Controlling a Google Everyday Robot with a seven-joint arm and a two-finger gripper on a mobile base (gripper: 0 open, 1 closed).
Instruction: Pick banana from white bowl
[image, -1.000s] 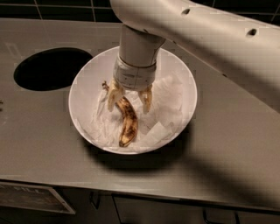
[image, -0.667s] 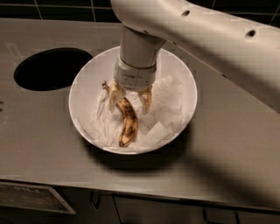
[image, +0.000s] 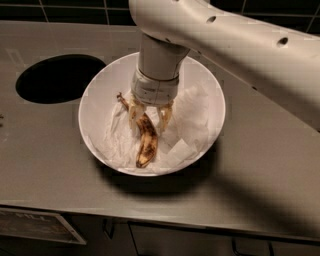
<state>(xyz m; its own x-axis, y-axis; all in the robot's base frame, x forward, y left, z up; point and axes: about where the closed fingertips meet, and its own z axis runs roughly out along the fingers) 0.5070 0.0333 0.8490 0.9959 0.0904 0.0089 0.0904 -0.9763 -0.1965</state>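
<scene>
The banana (image: 147, 142), yellow with heavy brown blotches and a thin dark stem, lies on crumpled white paper (image: 187, 125) inside the white bowl (image: 95, 107). My gripper (image: 149, 120) reaches straight down into the bowl. Its pale yellow fingers (image: 134, 117) stand on either side of the banana's upper half, with the left finger close against it. The fingers are apart and the banana rests in the bowl. The stem end points up-left, and the tip points toward the bowl's near rim.
A dark oval hole (image: 57, 77) is cut in the grey counter (image: 45, 165) left of the bowl. My white arm (image: 240, 45) crosses the upper right. A dark tiled wall runs behind, and the counter's front edge has cabinet handles below.
The gripper has dropped slightly lower into the bowl around the banana. The banana and the bowl have not moved.
</scene>
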